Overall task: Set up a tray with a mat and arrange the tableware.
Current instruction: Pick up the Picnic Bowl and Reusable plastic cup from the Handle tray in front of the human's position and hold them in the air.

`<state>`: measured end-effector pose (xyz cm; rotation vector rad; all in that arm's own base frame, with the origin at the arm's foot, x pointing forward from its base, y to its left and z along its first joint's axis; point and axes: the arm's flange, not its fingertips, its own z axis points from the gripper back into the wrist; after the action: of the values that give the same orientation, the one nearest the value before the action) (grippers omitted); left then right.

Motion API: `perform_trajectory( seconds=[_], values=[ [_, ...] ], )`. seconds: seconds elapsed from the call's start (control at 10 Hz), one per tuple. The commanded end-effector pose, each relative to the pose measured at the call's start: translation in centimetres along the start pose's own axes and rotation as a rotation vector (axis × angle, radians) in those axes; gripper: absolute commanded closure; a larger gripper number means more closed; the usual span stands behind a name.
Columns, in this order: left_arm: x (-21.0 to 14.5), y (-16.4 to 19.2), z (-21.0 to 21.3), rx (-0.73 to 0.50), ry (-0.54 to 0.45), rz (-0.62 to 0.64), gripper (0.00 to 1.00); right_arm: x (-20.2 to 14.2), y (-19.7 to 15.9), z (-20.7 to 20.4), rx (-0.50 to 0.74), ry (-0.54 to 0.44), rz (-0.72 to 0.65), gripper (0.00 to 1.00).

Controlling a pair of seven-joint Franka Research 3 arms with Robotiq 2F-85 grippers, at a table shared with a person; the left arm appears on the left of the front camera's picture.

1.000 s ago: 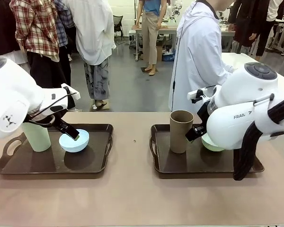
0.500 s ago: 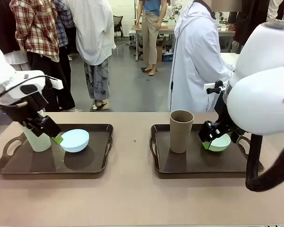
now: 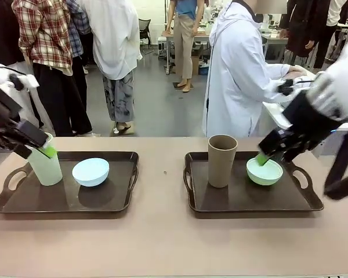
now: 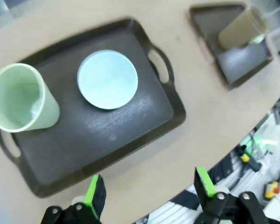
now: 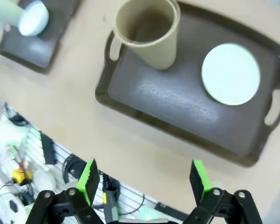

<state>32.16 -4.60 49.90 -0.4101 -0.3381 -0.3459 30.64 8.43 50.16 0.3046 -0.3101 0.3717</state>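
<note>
Well left of the brown tumbler, the green fingers of the left gripper stand wide apart with nothing between them, well above and away from the pale green tumbler. Nearer the brown tumbler sits the light blue bowl, both on a dark tray. Just right of the brown tumbler, the right gripper, likewise spread and empty, hangs well above and away from the mint green bowl; bowl and brown tumbler share a second tray.

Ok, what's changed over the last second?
The left gripper drew back from the light blue bowl to its own side, and the right gripper lifted off the mint green bowl; both now open. The bowls, pale green tumbler, brown tumbler and both trays stayed put.
</note>
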Motion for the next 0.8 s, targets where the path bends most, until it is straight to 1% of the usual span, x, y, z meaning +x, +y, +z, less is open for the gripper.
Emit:
perform_trajectory(
  seconds=[0.0, 0.1, 0.2, 0.3, 0.4, 0.6, 0.7],
  values=[
    [-8.1, 4.4, -1.2, -0.194, -0.113, 0.017, 0.00, -9.4, -6.7, -3.0, 0.215, -0.110, -0.018, 0.00],
    [-8.6, 6.9, -0.8, -0.286, -0.146, 0.035, 0.00, -10.1, -8.5, -2.2, 0.279, -0.160, -0.041, 0.00],
    [-9.7, 9.7, -0.1, -0.369, -0.173, 0.088, 0.00, -11.3, -10.6, -1.6, 0.375, -0.195, -0.080, 0.00],
    [-10.6, 12.3, 0.0, -0.431, -0.198, 0.147, 0.00, -12.6, -12.6, -1.2, 0.432, -0.228, -0.142, 0.00],
    [-10.8, 13.8, -0.8, -0.480, -0.216, 0.196, 0.00, -13.9, -14.7, -1.0, 0.467, -0.253, -0.227, 0.00],
    [-11.7, 15.0, -1.6, -0.530, -0.214, 0.257, 0.00, -16.0, -17.2, -1.7, 0.514, -0.259, -0.369, 0.00],
    [-11.5, 14.6, -2.0, -0.530, -0.222, 0.291, 0.00, -16.4, -17.6, -2.0, 0.522, -0.260, -0.393, 0.00]
  ],
)
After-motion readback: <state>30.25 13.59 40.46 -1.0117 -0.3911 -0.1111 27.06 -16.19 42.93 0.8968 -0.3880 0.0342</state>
